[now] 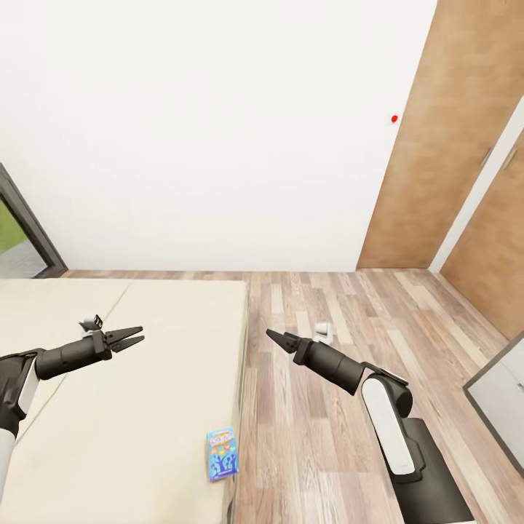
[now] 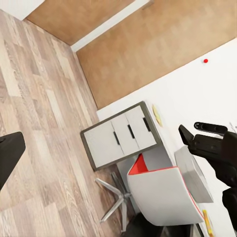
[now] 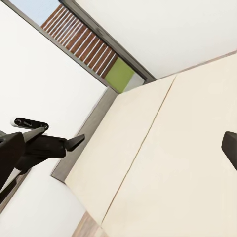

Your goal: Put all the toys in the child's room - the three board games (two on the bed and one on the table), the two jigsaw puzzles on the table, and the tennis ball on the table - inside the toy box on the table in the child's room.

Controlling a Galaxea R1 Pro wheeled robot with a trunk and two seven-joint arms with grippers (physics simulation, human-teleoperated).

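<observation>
While jaws (image 1: 131, 337) gape, empty, above bed (image 1: 145, 407)

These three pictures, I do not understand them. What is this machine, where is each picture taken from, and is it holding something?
It is a simulated wheeled robot with two arms. The large picture looks down from its head. The left pincer hangs open over the cream bed. The right pincer hangs over the wood floor; I cannot tell whether it is open. Neither holds anything. One light blue board game lies at the bed's near edge.

The other two pictures come from cameras on the wrists. The left one looks across at the right pincer, white drawers and a chair. The right one looks at the bed and the left pincer.
</observation>
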